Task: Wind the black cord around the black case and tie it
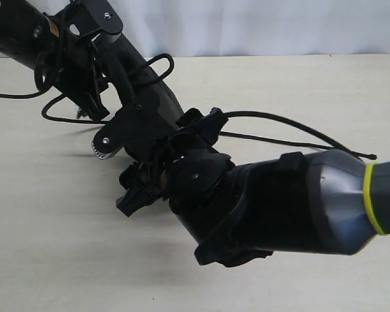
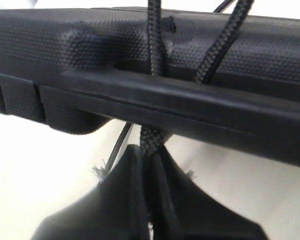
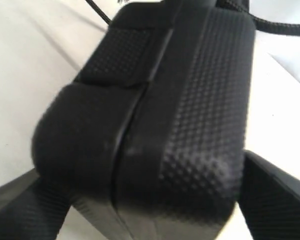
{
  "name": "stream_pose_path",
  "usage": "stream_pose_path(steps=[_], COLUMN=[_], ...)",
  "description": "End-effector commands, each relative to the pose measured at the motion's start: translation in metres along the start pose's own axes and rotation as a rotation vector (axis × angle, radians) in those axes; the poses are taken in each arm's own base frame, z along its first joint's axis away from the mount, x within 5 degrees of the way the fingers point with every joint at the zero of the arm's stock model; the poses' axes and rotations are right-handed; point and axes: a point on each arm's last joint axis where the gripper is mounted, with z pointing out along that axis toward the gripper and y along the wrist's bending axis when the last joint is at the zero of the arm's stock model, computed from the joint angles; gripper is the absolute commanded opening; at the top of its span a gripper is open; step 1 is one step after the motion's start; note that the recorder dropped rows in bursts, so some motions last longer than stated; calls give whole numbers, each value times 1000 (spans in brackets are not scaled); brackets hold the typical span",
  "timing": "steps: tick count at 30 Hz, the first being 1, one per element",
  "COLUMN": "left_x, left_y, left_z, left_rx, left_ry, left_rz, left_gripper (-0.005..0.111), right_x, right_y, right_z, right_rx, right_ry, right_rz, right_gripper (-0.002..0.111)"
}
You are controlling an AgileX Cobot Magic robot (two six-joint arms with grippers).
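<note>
The black case [image 2: 140,47], matte and pebbled, fills the left wrist view with its handle bar [image 2: 190,107] towards the camera. Two strands of the black cord [image 2: 153,60] run through the handle slot. My left gripper [image 2: 152,152] is shut on the cord just past the handle, and frayed fibres show beside its fingers. In the right wrist view my right gripper [image 3: 150,200] is shut on one end of the case [image 3: 190,100], with a finger on each side. In the exterior view the cord [image 1: 279,120] trails right across the table to its knobbed tip [image 1: 372,156]. There the arms hide most of the case.
Both arms come near each other at the middle of the cream table [image 1: 52,247]. The bulky right arm [image 1: 299,201] comes in from the right and the left arm [image 1: 84,45] from the top left, with its cables looping beside it. A white backdrop stands behind the table.
</note>
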Motion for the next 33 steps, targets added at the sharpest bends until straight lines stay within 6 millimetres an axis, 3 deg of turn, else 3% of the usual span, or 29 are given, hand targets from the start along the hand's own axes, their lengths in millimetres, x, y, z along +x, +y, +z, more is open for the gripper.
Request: stream_pose_path(steps=[1, 11, 17, 21, 28, 33], left_x=[-1, 0, 0, 0, 1, 1], left_y=[-1, -2, -2, -2, -2, -3], left_z=[3, 10, 10, 10, 10, 10], left_rx=[1, 7, 7, 9, 13, 16], left_ry=[-13, -4, -4, -2, 3, 8], left_rz=[-20, -20, -20, -20, -20, -20], left_gripper=[0, 0, 0, 0, 0, 0], right_x=[-9, -26, -27, -35, -47, -39], right_y=[-9, -24, -26, -36, -88, -137], right_z=[-10, -40, -42, -58, -78, -58], right_rx=[24, -66, -63, -67, -156, -203], right_ry=[-29, -69, -76, -118, -187, -160], right_rz=[19, 97, 75, 100, 242, 442], right_gripper=[80, 80, 80, 80, 78, 75])
